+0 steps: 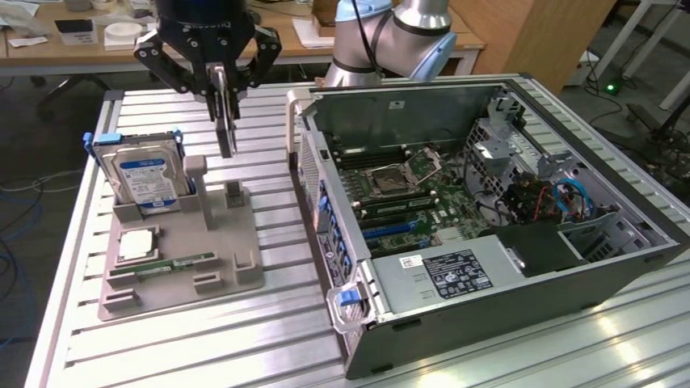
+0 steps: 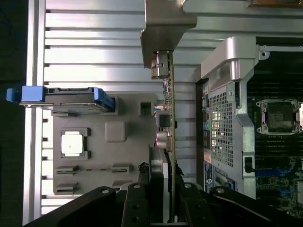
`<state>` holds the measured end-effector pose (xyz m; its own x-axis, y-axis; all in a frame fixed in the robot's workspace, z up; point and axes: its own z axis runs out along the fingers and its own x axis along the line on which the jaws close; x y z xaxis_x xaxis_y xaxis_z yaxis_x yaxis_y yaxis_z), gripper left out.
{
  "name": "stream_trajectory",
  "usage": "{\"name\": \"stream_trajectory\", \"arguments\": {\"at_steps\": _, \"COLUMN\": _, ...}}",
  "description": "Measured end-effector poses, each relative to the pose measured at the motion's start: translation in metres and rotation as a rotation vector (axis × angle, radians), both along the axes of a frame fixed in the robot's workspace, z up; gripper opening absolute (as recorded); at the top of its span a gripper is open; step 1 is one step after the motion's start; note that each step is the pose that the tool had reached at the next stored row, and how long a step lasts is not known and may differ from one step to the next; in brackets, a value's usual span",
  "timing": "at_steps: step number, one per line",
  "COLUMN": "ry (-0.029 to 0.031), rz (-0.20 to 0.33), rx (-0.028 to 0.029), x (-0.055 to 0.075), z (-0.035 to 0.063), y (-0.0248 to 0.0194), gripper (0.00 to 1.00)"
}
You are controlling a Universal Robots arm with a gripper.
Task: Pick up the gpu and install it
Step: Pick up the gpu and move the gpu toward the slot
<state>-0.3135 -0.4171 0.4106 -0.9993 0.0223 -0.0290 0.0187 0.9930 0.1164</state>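
Black multi-link gripper [image 1: 223, 91], silver arm [image 1: 422, 18], pale-blue joint caps

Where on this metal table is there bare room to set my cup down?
Bare slats of the table lie below the grey holder, at the exterior view's bottom, and in the strip between holder and computer case. Crowded: the holder with its hard drive, the case's inside, and above the holder, where the pincer holds the gpu.
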Motion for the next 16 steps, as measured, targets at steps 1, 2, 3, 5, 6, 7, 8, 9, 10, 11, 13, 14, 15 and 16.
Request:
{"name": "stream_trajectory", "arguments": {"at_steps": 1, "ry": 0.0, "rz": 0.0, "rx": -0.0108, "x": 0.0, "z": 0.0, "y": 0.0001, "gripper": 0.28}}
{"name": "stream_trajectory", "arguments": {"at_steps": 2, "ry": 0.0, "rz": 0.0, "rx": -0.0166, "x": 0.0, "z": 0.0, "y": 0.0001, "gripper": 0.28}}
{"name": "stream_trajectory", "arguments": {"at_steps": 3, "ry": -0.0001, "rz": 0.0, "rx": -0.0213, "x": 0.0, "z": 0.0, "y": 0.0001, "gripper": 0.28}}
{"name": "stream_trajectory", "arguments": {"at_steps": 5, "ry": 0.0, "rz": 0.0, "rx": -0.029, "x": 0.0002, "z": 0.0004, "y": 0.0001, "gripper": 0.28}}
{"name": "stream_trajectory", "arguments": {"at_steps": 6, "ry": 0.0, "rz": 0.0, "rx": -0.0293, "x": 0.0003, "z": 0.0008, "y": 0.0001, "gripper": 0.28}}
{"name": "stream_trajectory", "arguments": {"at_steps": 7, "ry": -0.0001, "rz": 0.0, "rx": -0.0281, "x": 0.0002, "z": 0.0007, "y": 0.0001, "gripper": 0.28}}
{"name": "stream_trajectory", "arguments": {"at_steps": 8, "ry": -0.0001, "rz": 0.0, "rx": -0.0279, "x": 0.0002, "z": 0.0007, "y": 0.0002, "gripper": 0.28}}
{"name": "stream_trajectory", "arguments": {"at_steps": 9, "ry": -0.0002, "rz": 0.0, "rx": -0.0278, "x": 0.0002, "z": 0.0007, "y": 0.0002, "gripper": 0.28}}
{"name": "stream_trajectory", "arguments": {"at_steps": 10, "ry": -0.0002, "rz": 0.0, "rx": -0.0278, "x": 0.0002, "z": 0.0007, "y": 0.0002, "gripper": 0.28}}
{"name": "stream_trajectory", "arguments": {"at_steps": 11, "ry": -0.0001, "rz": 0.0, "rx": -0.0278, "x": 0.0003, "z": 0.0007, "y": 0.0001, "gripper": 0.28}}
{"name": "stream_trajectory", "arguments": {"at_steps": 13, "ry": -0.0001, "rz": 0.0, "rx": -0.0278, "x": 0.0002, "z": 0.0007, "y": 0.0001, "gripper": 0.28}}
{"name": "stream_trajectory", "arguments": {"at_steps": 14, "ry": -0.0001, "rz": 0.0, "rx": -0.0278, "x": 0.0003, "z": 0.0007, "y": 0.0001, "gripper": 0.28}}
{"name": "stream_trajectory", "arguments": {"at_steps": 15, "ry": -0.0001, "rz": 0.0, "rx": -0.0278, "x": 0.0002, "z": 0.0007, "y": 0.0002, "gripper": 0.28}}
{"name": "stream_trajectory", "arguments": {"at_steps": 16, "ry": -0.0001, "rz": 0.0, "rx": -0.0278, "x": 0.0003, "z": 0.0007, "y": 0.0001, "gripper": 0.28}}
